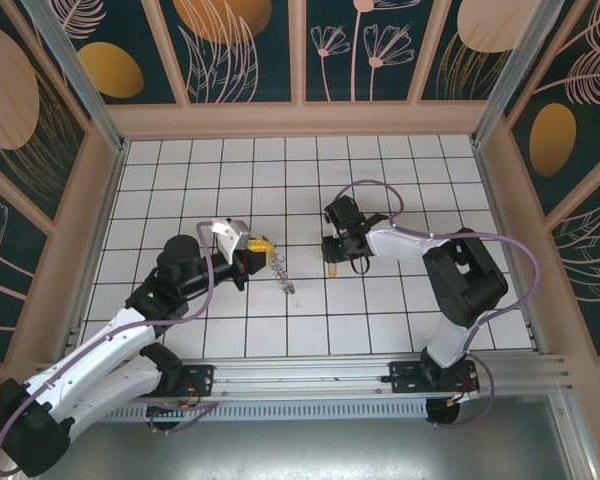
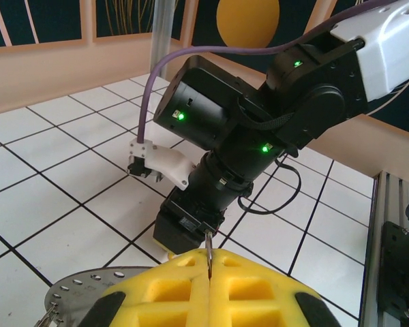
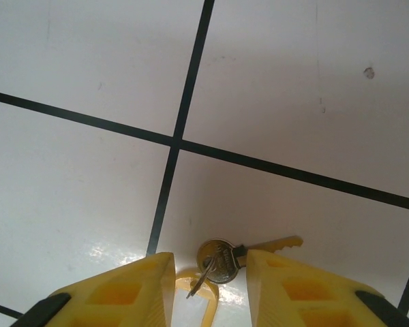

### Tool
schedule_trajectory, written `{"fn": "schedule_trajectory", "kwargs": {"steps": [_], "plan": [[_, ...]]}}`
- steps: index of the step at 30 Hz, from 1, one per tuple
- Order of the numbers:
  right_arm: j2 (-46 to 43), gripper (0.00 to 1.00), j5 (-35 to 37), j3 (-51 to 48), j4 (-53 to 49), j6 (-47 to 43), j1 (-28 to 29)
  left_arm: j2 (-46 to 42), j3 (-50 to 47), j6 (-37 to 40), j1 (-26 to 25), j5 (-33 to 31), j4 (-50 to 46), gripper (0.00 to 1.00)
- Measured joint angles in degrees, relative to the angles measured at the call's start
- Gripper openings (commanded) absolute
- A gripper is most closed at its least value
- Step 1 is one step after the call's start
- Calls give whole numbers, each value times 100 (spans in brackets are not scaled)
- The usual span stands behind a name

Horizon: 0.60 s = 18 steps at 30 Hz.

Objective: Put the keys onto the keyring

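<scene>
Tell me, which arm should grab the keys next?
The right arm. The right pincer hangs open over the white tiles, with the keys lying between its jaws. The left pincer is shut on the keyring, so it is busy.

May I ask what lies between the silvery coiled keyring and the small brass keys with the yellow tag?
Bare white tiled floor; the top view shows it between keyring and keys.
</scene>
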Motion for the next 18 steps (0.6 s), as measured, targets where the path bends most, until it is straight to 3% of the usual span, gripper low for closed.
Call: {"fn": "schedule_trajectory", "kwargs": {"steps": [5,10,18], "plan": [[74,26,-26,0,-2,0,0,-46,0,0,0,15,0,0],[74,15,-37,0,-2,-11,0,-70,0,0,0,15,2,0],[74,10,-35,0,-4,-15,0,-85,0,0,0,15,0,0]]}}
